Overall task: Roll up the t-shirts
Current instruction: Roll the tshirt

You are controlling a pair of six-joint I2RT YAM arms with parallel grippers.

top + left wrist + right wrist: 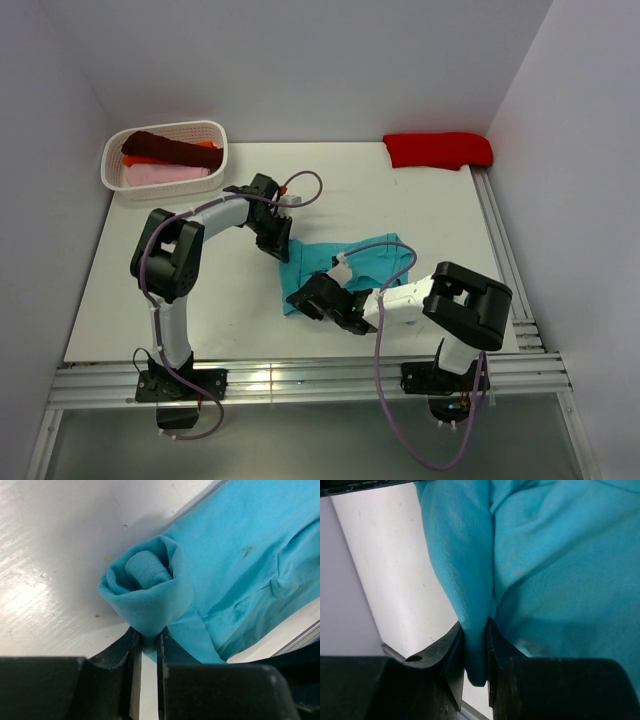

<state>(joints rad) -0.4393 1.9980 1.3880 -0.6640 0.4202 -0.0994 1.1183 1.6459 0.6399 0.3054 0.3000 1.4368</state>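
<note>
Partly rolled teal t-shirt (230,565), one end tube-like.

top: high, looking down | wrists: close | shared: teal t-shirt (312,262)

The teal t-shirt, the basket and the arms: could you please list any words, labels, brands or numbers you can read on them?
None can be read.
The teal t-shirt is plain cloth, with no print or tag showing.
The basket, the shirts inside it and the red shirt bear no lettering.
The arms show no legible marking.
</note>
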